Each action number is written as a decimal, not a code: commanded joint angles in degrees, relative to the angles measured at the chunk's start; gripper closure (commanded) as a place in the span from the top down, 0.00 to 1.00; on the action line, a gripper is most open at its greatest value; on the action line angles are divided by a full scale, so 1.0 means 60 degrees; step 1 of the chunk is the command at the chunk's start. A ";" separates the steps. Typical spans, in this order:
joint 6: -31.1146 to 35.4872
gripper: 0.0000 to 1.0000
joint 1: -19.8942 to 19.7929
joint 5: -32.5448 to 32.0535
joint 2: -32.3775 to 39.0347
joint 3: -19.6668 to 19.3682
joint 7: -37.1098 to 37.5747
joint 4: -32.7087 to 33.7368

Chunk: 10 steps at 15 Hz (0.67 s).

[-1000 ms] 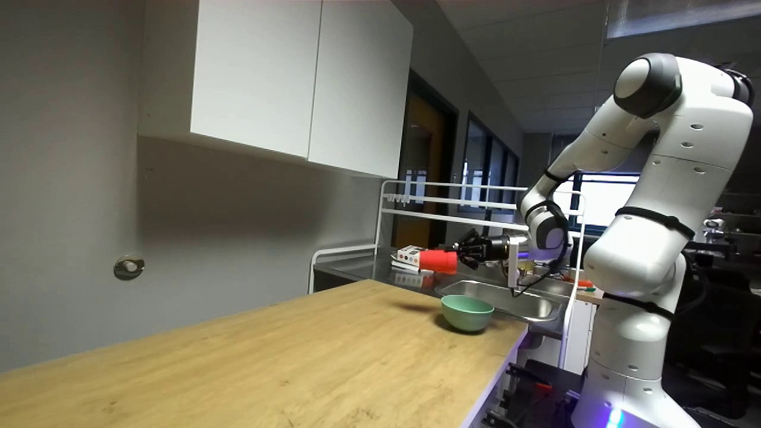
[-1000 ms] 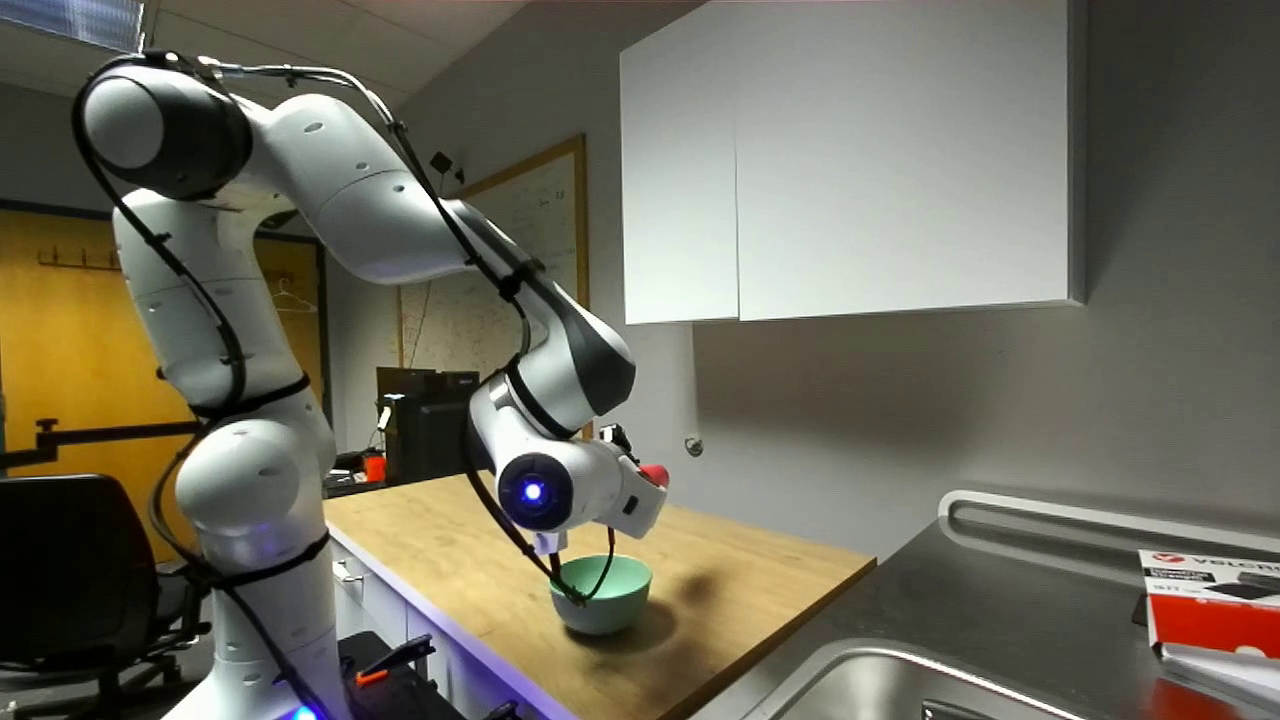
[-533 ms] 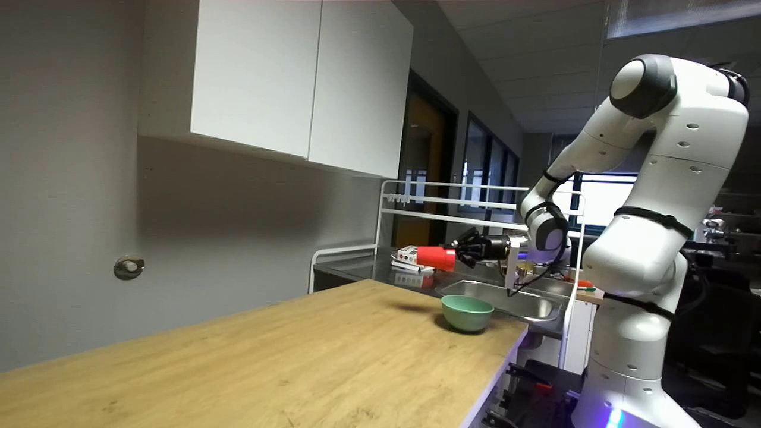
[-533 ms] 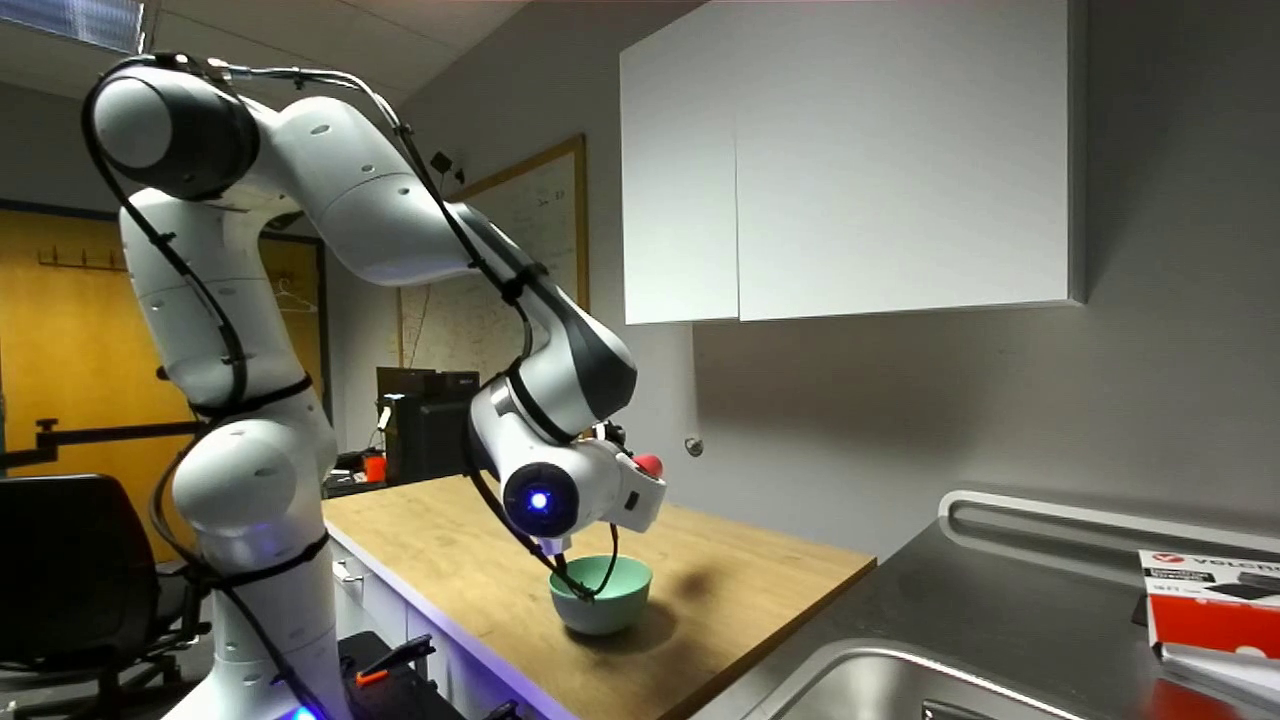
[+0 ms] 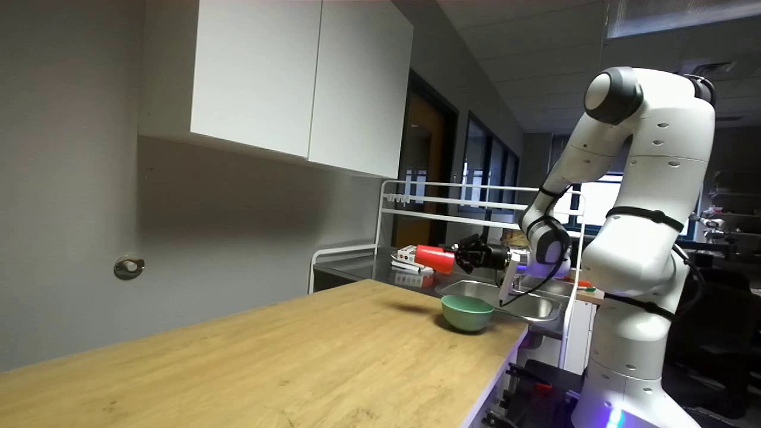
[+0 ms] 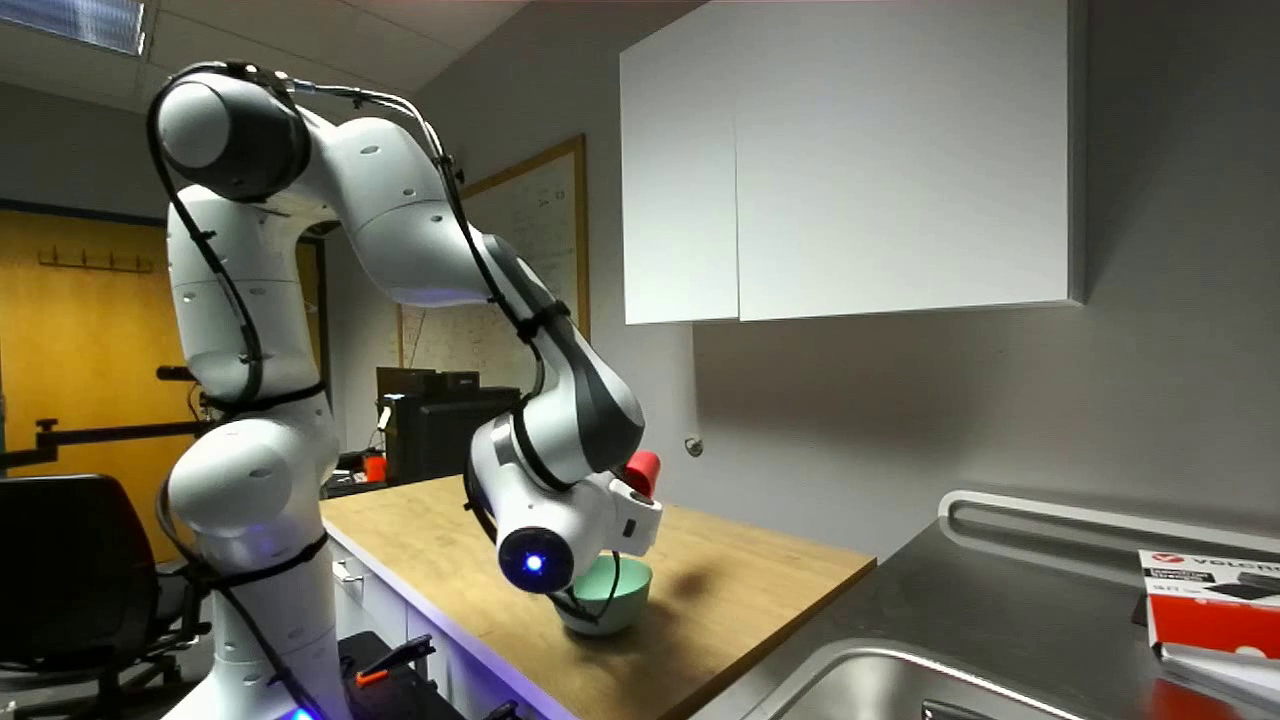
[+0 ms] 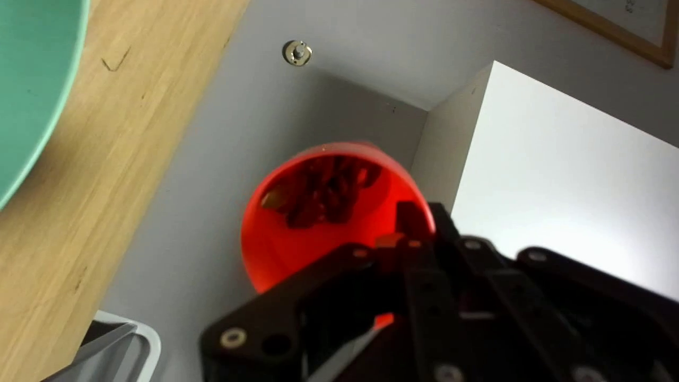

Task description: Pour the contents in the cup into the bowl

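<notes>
The red-orange cup [image 5: 434, 259] is held in the air on its side, above the wooden counter, in both exterior views [image 6: 642, 473]. Its mouth faces back toward my gripper and sits slightly lower than its base. In the wrist view I look into the cup [image 7: 313, 244]; dark red pieces and a yellowish one lie inside. My gripper [image 5: 456, 252] is shut on the cup's rim, one finger inside and one outside, in the wrist view [image 7: 428, 220]. The teal bowl [image 5: 467, 315] stands upright on the counter below the gripper; the wrist view shows only its edge [image 7: 32, 101].
The wooden counter [image 5: 285, 362] meets a sink [image 5: 529, 306] and a dark countertop with boxes [image 6: 1215, 610]. A white rack [image 5: 452, 217] stands behind the sink. White wall cabinets [image 5: 255, 71] hang above the counter. A cable [image 6: 605, 600] hangs from the wrist near the bowl.
The arm's elbow has swung forward toward the counter and its wrist has dipped. The cup has tilted, its base rising and its mouth dropping slightly. The bowl has not moved.
</notes>
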 commanded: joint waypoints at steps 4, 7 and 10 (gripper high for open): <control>-0.1852 0.02 -0.0457 0.0440 0.1439 -0.0277 -0.1916 0.0001; -0.2571 0.02 -0.0648 0.0418 0.2072 -0.0455 -0.2723 0.0004; -0.3324 0.02 -0.0851 0.0318 0.2680 -0.0684 -0.3456 0.0004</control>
